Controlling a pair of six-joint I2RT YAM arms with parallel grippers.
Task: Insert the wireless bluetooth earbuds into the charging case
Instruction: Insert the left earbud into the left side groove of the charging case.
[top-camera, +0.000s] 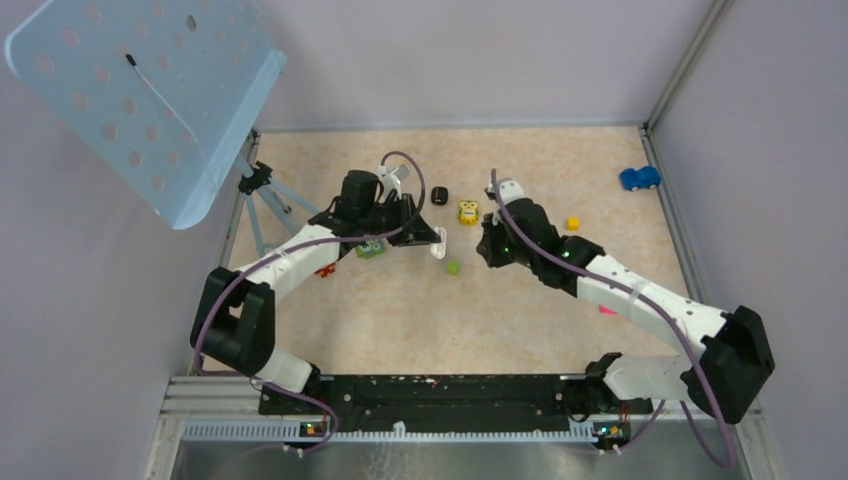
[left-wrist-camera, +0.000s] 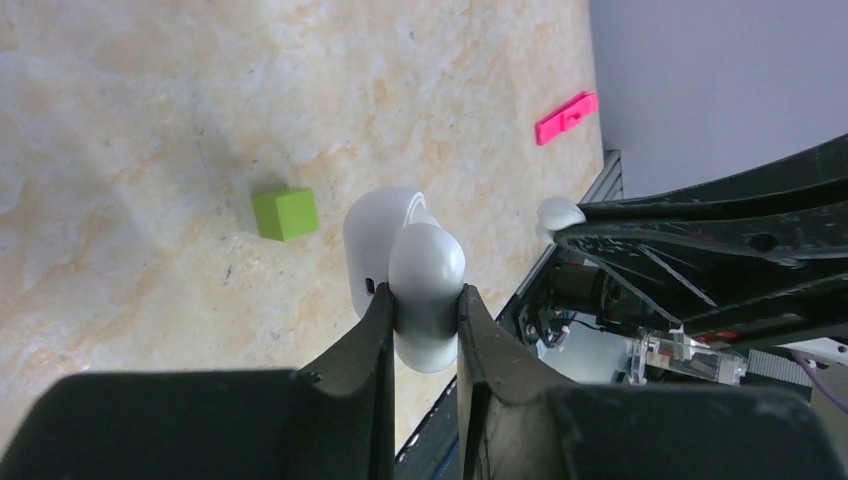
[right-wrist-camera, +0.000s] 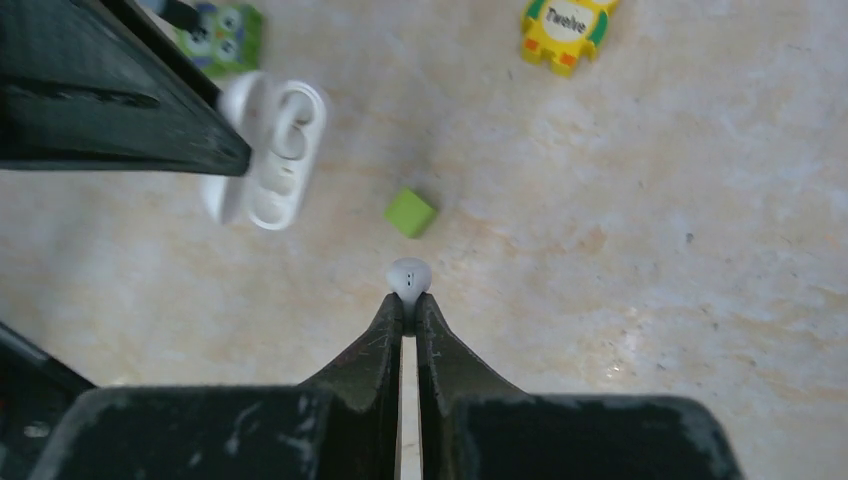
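Right wrist: R gripper (right-wrist-camera: 408, 300) pinches white earbud (right-wrist-camera: 408, 275) at tips; case (right-wrist-camera: 272, 150), clamped open in L gripper (left-wrist-camera: 425, 300), sits ahead-left. Thin hold, so earbud may twist or slip w/ any slot misalignment.

The left arm (top-camera: 285, 265) rises from its base at the near left, elbow bent, with the forearm angled forward and inward. The left end effector (left-wrist-camera: 425, 305) has both fingers pressed against a white case (left-wrist-camera: 420, 265) clamped between them. The right arm (top-camera: 640, 295) mirrors this from the near right, forearm angled inward. The right end effector (right-wrist-camera: 408, 305) is almost fully closed, its fingertips pinching a small white earbud (right-wrist-camera: 408, 275). The two end effectors sit near each other, not touching.
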